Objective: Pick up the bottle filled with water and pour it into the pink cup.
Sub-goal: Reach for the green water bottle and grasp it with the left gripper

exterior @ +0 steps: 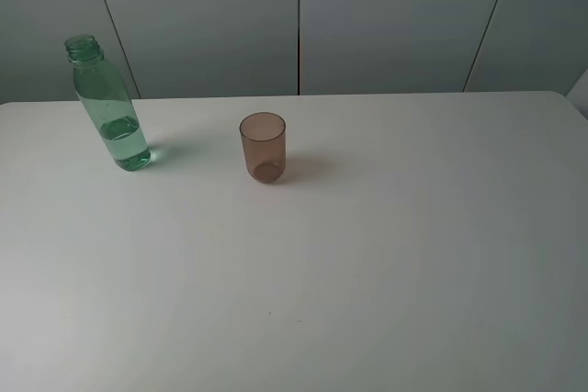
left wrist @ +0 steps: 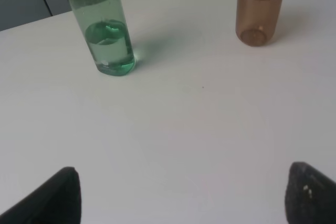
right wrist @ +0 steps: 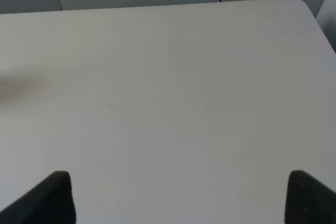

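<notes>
On the white table the bottle, uncapped and part full, stands upright, apart from the pink cup. Left gripper and right gripper both gape, empty. Step: the reach, I judge. Next, the left jaws must straddle the bottle.

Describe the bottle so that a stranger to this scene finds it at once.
On the white table, look at the back left part, near the grey wall. The bottle stands upright there, apart from the cup. It is tall, slim, green and uncapped, with some water; the cup is short and brownish-pink.
</notes>
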`<action>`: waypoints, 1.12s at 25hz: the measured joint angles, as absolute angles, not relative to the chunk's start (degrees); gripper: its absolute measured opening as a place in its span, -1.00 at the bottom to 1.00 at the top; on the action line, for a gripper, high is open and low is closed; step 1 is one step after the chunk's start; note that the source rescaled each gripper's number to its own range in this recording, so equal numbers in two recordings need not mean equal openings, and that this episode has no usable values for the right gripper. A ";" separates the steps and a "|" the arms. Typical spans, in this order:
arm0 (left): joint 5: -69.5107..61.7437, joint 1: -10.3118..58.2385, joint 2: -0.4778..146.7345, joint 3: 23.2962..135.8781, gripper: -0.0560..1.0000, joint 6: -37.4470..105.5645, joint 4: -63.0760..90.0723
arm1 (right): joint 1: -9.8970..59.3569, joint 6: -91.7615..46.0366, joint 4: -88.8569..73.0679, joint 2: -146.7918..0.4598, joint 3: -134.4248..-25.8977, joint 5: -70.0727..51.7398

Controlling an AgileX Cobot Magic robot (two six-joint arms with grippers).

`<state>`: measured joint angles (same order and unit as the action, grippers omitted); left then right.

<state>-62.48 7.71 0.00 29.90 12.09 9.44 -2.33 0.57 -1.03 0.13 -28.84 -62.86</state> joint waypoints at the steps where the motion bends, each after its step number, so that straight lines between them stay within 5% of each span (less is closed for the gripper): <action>1: -62.19 7.71 -0.01 30.42 1.00 12.09 9.71 | -2.33 0.57 -1.03 0.13 -28.84 -62.86; 9: -58.81 7.71 17.30 44.99 1.00 8.69 9.08 | -2.33 0.57 -1.03 0.13 -28.84 -62.86; 16: -45.12 7.81 35.91 46.89 1.00 7.75 8.88 | -2.33 0.57 -1.03 0.13 -28.84 -62.86; 28: -9.12 7.81 50.60 31.96 1.00 10.42 10.93 | -2.33 0.57 -1.03 0.13 -28.84 -62.86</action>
<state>-9.12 7.81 50.60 31.96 10.42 10.93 -2.33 0.57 -1.03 0.13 -28.84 -62.86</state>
